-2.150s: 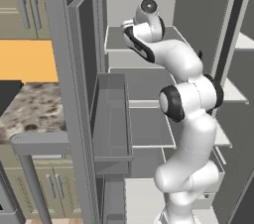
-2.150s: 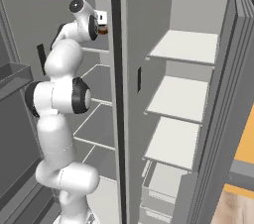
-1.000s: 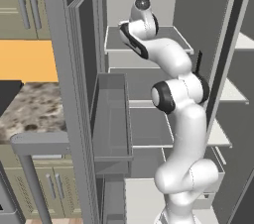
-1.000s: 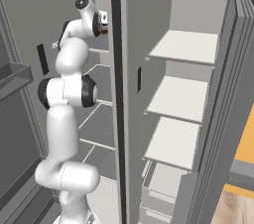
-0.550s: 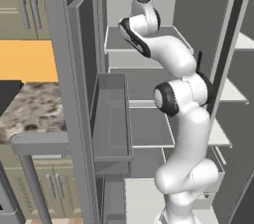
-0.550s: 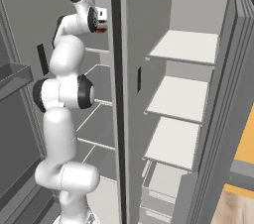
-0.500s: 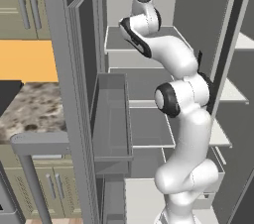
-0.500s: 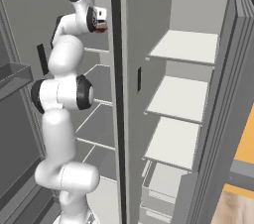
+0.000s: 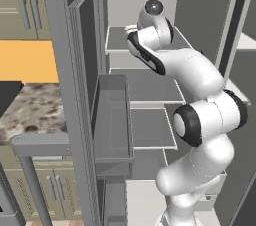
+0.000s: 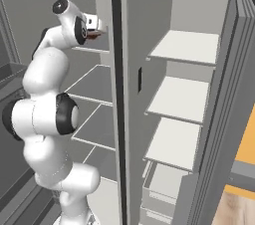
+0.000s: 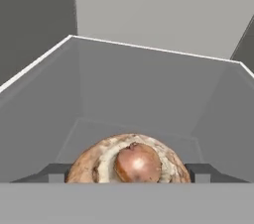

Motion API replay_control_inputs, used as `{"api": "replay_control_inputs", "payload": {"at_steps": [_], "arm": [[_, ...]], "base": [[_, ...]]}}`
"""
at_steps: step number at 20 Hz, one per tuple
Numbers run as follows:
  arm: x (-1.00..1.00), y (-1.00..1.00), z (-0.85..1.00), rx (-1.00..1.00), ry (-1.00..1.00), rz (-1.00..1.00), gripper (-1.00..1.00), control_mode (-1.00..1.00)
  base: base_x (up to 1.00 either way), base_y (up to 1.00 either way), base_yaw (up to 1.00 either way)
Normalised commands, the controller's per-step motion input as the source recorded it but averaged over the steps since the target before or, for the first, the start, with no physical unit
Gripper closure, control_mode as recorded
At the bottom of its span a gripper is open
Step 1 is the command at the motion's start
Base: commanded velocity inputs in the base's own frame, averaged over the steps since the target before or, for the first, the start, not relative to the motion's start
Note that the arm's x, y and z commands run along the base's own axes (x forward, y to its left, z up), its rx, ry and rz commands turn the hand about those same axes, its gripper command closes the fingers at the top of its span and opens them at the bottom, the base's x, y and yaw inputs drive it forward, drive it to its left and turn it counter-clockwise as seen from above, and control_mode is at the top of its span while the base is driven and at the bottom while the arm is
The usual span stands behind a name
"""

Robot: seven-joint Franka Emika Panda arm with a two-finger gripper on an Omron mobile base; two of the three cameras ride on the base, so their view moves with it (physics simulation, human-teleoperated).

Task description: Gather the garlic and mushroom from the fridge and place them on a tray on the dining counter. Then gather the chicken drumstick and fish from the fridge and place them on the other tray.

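Note:
A brown-capped mushroom (image 11: 130,161) sits between my gripper's (image 11: 127,174) two dark fingertips, which are shut on its sides. Behind it lie a grey fridge shelf (image 11: 139,94) and the fridge's back wall. In the right base view my gripper (image 10: 97,29) reaches into the upper left compartment of the open fridge (image 10: 169,10), above a shelf, with the mushroom (image 10: 92,34) as a small brown patch at its tip. In the left base view my hand (image 9: 150,25) is high inside the fridge (image 9: 60,70). Garlic, chicken drumstick, fish and both trays are out of view.
The open left fridge door carries a deep bin (image 9: 112,120) close to my arm. White shelves (image 10: 174,99) line the right compartment, with a drawer (image 10: 164,184) below. A marble-topped counter (image 9: 35,112) with olive cabinets stands left of the fridge, against an orange wall.
My hand has drawn back a little above the upper shelf, and the mushroom has moved with it between the fingers. The base has not moved.

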Motion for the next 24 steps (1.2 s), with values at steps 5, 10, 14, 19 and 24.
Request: {"api": "replay_control_inputs", "payload": {"at_steps": [5,10,14,19,24], "arm": [[-1.0,0.0,0.25,0.03,-0.09,-0.03,1.0,-1.0],[-1.0,0.0,0.37,0.05,0.0,-0.03,1.0,-1.0],[-1.0,0.0,0.24,0.05,0.01,-0.02,1.0,-1.0],[-1.0,0.0,0.07,0.05,0.03,0.0,1.0,-1.0],[-0.99,0.0,0.0,0.06,0.09,0.0,1.0,-1.0]], "base": [[0.0,0.0,0.0],[0.0,0.0,0.0],[0.0,0.0,0.0],[0.0,0.0,0.0],[0.0,0.0,0.0]]}}
